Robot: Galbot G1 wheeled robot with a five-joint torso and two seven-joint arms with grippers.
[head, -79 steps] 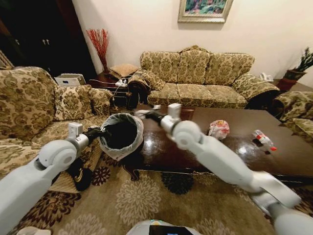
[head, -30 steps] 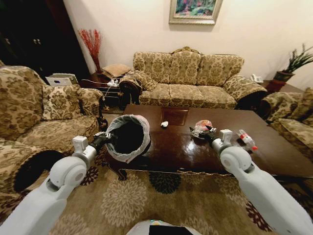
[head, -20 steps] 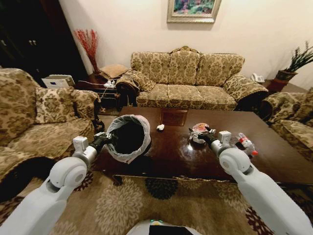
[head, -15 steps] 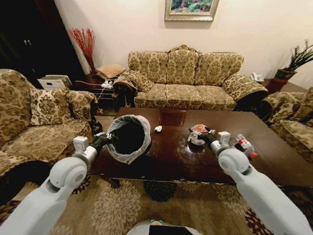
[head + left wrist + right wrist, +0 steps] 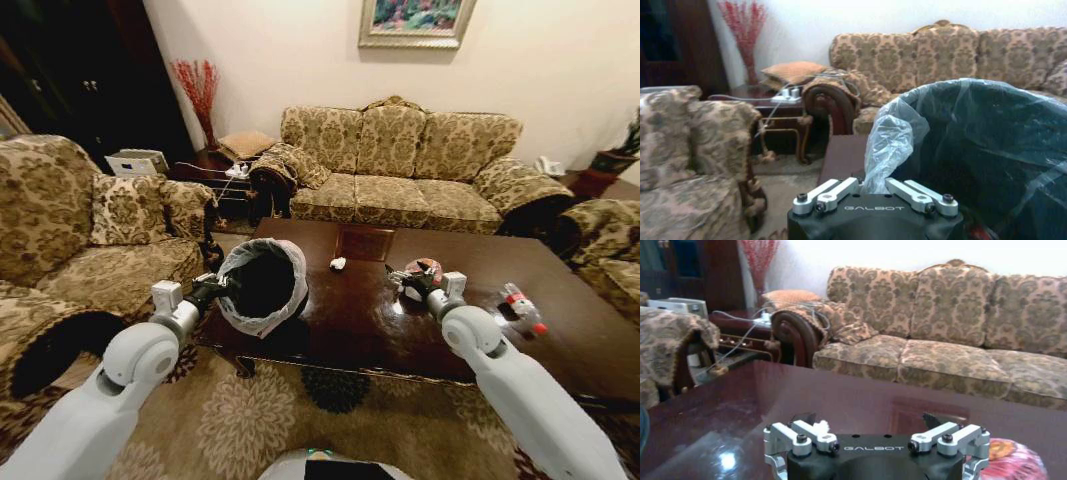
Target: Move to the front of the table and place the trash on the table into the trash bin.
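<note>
Meanwhile left pincer (image 5: 873, 192) clamps the trash bin (image 5: 262, 285) liner; right pincer (image 5: 875, 425) gapes, empty.

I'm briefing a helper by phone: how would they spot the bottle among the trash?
Find the long dark glossy table before the three-seat sofa. The bottle lies on its side toward the table's right end, beyond the right gripper. It is clear with a red cap, unlike the pink-white bag bundle and white paper ball.

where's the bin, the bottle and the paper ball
bin (image 5: 232, 272), head view, on the bag liner at its rim
bottle (image 5: 523, 306), head view, on its clear body
paper ball (image 5: 338, 264), head view, on its middle
</note>
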